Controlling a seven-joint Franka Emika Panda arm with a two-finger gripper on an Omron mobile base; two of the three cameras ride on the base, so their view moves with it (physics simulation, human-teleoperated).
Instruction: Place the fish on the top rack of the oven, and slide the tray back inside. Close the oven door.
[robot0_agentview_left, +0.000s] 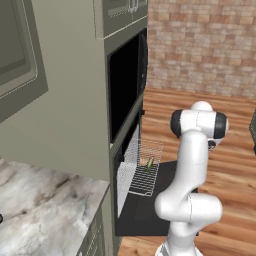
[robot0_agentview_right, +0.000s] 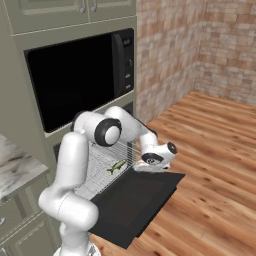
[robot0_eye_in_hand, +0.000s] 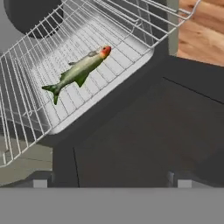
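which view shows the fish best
The hand view: the fish is large there, lying on the pulled-out rack, with head, fins and tail distinct. The left base view shows it as a small greenish sliver on the rack, and the right base view as a small slender shape beside the arm.

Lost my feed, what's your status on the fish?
Gripper off the fish, jaw state unclear. Fish lies on the pulled-out top rack. Oven door down, open.

Pincer (robot0_agentview_right: 150, 167) jaws hidden (behind hand).
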